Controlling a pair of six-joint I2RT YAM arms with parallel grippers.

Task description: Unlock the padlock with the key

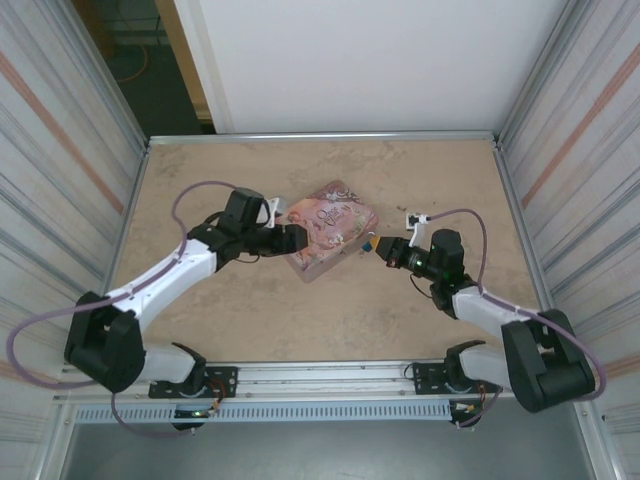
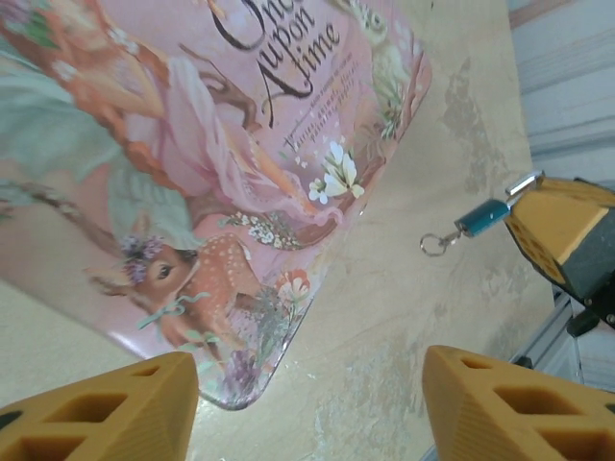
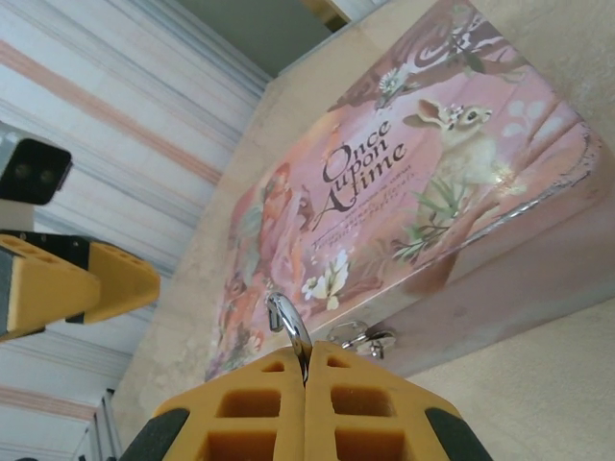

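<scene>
Padlock (image 2: 480, 219) is pinched in your right claw (image 3: 306, 370), whose fingers are pressed together on it. Its blue body pokes out past the fingertips to the left. Its long axis runs roughly left to right and points at the right edge of the pink tin (image 2: 192, 144), close beside it. Whether they touch you cannot tell. A small wire ring (image 2: 437, 242) hangs off the padlock's free end, and whether the key is on it is too small to tell. Your left claw (image 2: 307, 370) is spread and holds nothing. It sits high by the tin's left near side, above the bench (image 1: 250, 310), and faces right, so the padlock lies ahead of it across the tin's near corner. Both arms reach inward from their bases with wrists roughly level and claws facing each other. You would likely close that gap along the padlock's own axis.
</scene>
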